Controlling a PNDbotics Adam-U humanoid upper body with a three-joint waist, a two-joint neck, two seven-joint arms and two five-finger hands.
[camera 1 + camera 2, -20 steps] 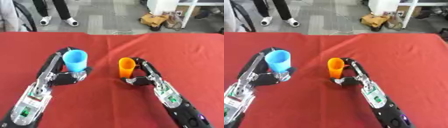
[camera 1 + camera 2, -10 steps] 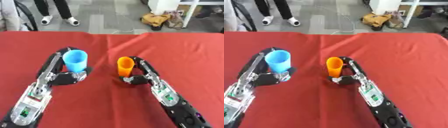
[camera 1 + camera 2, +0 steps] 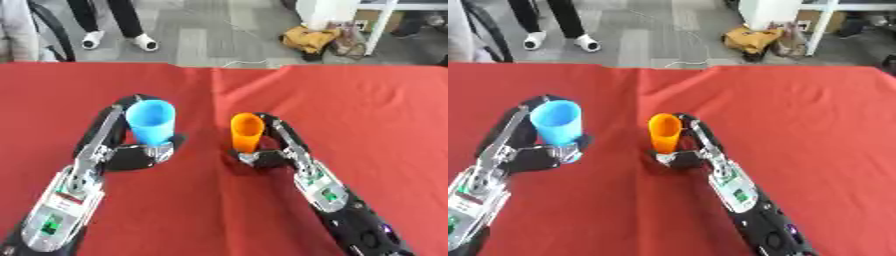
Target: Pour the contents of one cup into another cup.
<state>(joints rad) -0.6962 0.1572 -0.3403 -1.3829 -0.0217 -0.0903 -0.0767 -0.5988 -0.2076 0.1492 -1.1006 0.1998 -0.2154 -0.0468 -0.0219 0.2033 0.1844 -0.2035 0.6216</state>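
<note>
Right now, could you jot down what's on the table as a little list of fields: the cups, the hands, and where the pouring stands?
surface: red tablecloth
blue cup: upright, open end tipped a little toward the camera, in the left hand
orange cup: upright, slimmer, in the right hand
gap between cups: apart, not touching
contents: cannot tell
pouring: not yet begun, neither cup tipped over the other

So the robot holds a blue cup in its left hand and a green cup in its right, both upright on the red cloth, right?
Not quite: the cup in the right hand is orange, not green, as the left eye view shows. The left hand does hold the blue cup, both upright, but the blue one is held above the red cloth.
</note>
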